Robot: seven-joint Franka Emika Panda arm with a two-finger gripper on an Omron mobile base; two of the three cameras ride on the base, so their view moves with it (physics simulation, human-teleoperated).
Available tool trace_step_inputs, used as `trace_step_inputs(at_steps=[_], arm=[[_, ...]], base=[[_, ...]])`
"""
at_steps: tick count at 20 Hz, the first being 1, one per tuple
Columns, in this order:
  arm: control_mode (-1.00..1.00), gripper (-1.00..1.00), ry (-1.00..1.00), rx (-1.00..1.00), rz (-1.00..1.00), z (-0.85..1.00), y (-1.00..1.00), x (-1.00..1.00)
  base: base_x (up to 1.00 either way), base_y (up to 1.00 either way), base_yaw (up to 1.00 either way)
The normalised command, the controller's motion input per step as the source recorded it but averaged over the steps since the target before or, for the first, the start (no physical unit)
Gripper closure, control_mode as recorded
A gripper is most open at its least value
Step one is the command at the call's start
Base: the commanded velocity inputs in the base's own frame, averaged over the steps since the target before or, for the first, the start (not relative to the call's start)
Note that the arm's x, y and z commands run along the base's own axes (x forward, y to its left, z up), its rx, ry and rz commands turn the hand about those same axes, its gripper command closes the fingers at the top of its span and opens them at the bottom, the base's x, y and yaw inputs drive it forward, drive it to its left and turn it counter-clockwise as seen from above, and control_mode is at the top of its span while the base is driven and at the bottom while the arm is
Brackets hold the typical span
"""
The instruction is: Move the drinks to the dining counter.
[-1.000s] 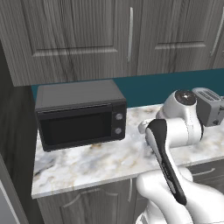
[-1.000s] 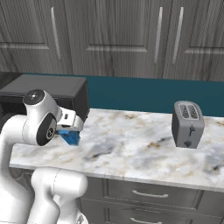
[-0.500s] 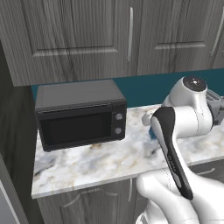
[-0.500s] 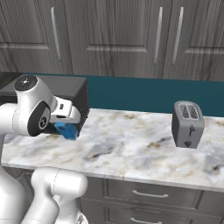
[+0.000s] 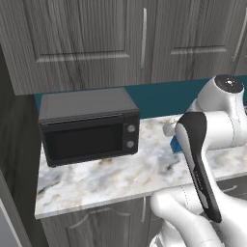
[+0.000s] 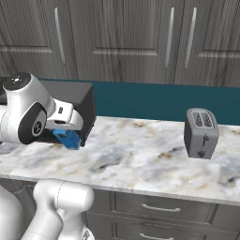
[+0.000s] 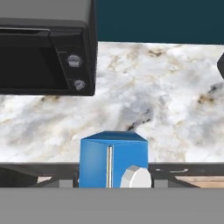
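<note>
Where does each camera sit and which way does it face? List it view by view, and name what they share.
Left base view: behind the arm's left, facing the microwave on the marble counter; arm at lower right.
Right base view: behind its right, facing the toaster; arm lower left, blue carton at its hand.
Hand view: on the hand, looking along the carton.
Shared: microwave, counter, carton.

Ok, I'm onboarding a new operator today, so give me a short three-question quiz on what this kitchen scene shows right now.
1. True or false: the blue carton sits between the fingers of the hand, above the marble counter.
2. Which appliance stands nearest the carton? A) microwave B) toaster C) kettle
3. Fill in: the wall strip behind the counter is coloured ____.

Key: 1 true; 2 A; 3 teal.
</note>
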Motion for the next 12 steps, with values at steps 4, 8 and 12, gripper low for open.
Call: trace_step_inputs(at_steps=[4,8,12], arm=[[-1.0,1.0,0.0,0.0,0.0,0.27,-0.11,-0.38],[-1.0,1.0,0.0,0.0,0.0,0.28,-0.14,-0.38],[-1.0,1.0,0.0,0.0,0.0,0.22,-0.1,-0.31]], base=[[0.0,0.0,0.0],[0.0,0.0,0.0],[0.0,0.0,0.0]])
